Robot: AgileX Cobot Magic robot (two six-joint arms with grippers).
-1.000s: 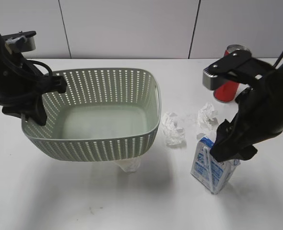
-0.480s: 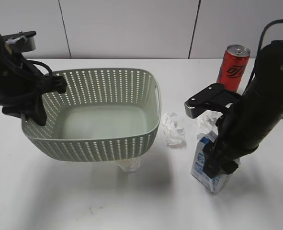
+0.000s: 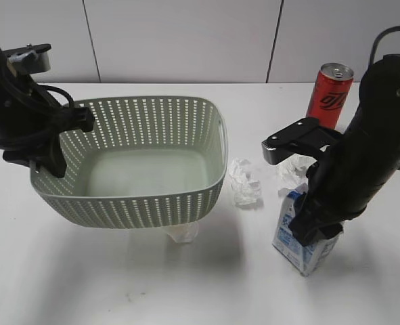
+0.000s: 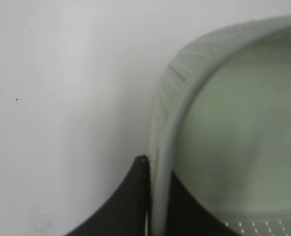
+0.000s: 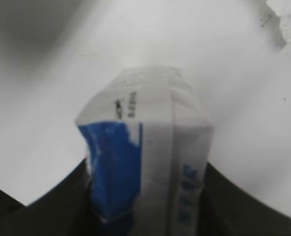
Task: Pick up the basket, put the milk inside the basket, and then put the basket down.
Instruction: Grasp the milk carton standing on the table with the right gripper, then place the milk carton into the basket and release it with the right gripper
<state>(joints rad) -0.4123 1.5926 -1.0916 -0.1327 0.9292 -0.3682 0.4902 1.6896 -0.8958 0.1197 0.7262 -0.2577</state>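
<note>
Gripped tight: the right end effector point(image 3: 315, 227) clamps the milk carton point(image 3: 301, 233) from above, a dark finger point(image 5: 234, 206) pressed to each side of the white-and-blue box, seen close in the right wrist view. The carton stands on the white bench point(image 3: 118, 284) at the right, its gable top tucked under the black arm. Across the bench, the left end effector point(image 3: 47, 152) pinches the left rim of the sage-green basket point(image 3: 145, 196), one finger point(image 4: 120, 206) outside the wall and one inside. The basket hangs tilted, its left end higher, and nothing lies inside it. Between basket and carton lies crumpled clear plastic wrap point(image 3: 243, 183), with a second wad point(image 3: 291, 166) just behind the carton. A red soda can point(image 3: 329, 95) stands upright at the back right, near the wall.
</note>
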